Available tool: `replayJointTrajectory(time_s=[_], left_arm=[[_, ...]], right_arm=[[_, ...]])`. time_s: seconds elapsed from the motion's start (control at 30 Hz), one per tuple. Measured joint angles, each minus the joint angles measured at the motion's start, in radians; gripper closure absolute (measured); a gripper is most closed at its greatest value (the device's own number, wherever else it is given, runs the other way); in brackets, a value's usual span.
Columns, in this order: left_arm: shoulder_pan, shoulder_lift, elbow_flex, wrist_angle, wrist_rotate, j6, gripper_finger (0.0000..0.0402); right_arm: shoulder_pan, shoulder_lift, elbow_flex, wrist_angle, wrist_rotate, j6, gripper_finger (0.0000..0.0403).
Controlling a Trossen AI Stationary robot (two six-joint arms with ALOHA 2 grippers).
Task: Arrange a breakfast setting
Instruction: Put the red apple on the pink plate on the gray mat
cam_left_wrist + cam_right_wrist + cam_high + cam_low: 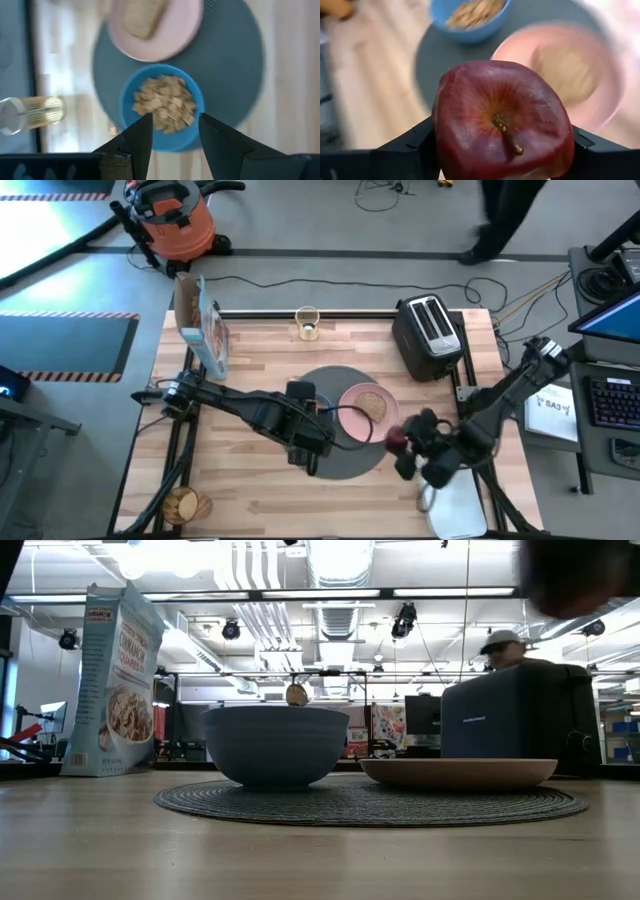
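Note:
The round dark grey mat (345,452) lies mid-table. On it stand the pink plate (352,418) bearing the toast slice (371,402), and the blue bowl (161,106) filled with cereal. My left gripper (172,132) is open above the bowl, its fingers over the bowl's rim, touching nothing. My right gripper (400,443) is shut on the red apple (502,117) just off the mat's right edge. The glass (307,323) stands at the far edge. The spoon is out of view. My right gripper pinches the apple between its two fingers, one on each opposite side (439,131). The stem end (506,131) faces back toward the wrist. The fingers come from the table's right, slanting down. The apple is lifted clear of the table.
A cereal box (203,330) stands at the far left and the black toaster (428,335) at the far right. The white tray (460,508) lies at the near right and a wooden disc (182,504) at the near left. A person (505,645) shows behind the toaster.

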Motion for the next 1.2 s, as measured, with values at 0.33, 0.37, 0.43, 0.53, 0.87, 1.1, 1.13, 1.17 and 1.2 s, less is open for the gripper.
replayJointTrajectory(time_s=[0.33, 0.37, 0.43, 0.53, 0.87, 1.1, 1.13, 1.17, 1.2], left_arm=[[-0.004, -0.020, 0.000, -0.010, -0.140, -0.210, 0.0259], [-0.007, -0.022, 0.000, -0.013, -0.139, -0.221, 0.0259], [-0.012, -0.028, 0.000, -0.015, -0.139, -0.242, 0.0259], [-0.021, -0.039, 0.000, -0.017, -0.139, -0.273, 0.0259], [-0.052, -0.084, 0.000, -0.019, -0.141, -0.323, 0.0259], [-0.053, -0.096, 0.000, -0.023, -0.141, -0.329, 0.0259], [-0.053, -0.096, 0.000, -0.025, -0.141, -0.328, 0.0259], [-0.053, -0.096, 0.000, -0.028, -0.141, -0.328, 0.0259], [-0.053, -0.096, 0.000, -0.031, -0.141, -0.328, 0.0259]], right_arm=[[-0.216, 0.197, -0.002, 0.018, 0.077, -0.252, 0.0154], [-0.233, 0.218, -0.002, 0.023, 0.076, -0.272, 0.0155], [-0.265, 0.254, -0.002, 0.029, 0.075, -0.296, 0.0155], [-0.304, 0.299, -0.002, 0.036, 0.062, -0.310, 0.0152], [-0.354, 0.403, -0.001, 0.188, 0.023, -0.364, 0.0147], [-0.353, 0.389, 0.002, 0.211, 0.004, -0.364, 0.0122], [-0.352, 0.382, 0.002, 0.211, -0.007, -0.365, 0.0118], [-0.352, 0.375, 0.002, 0.211, -0.014, -0.367, 0.0115], [-0.352, 0.371, 0.003, 0.212, -0.016, -0.370, 0.0113]])
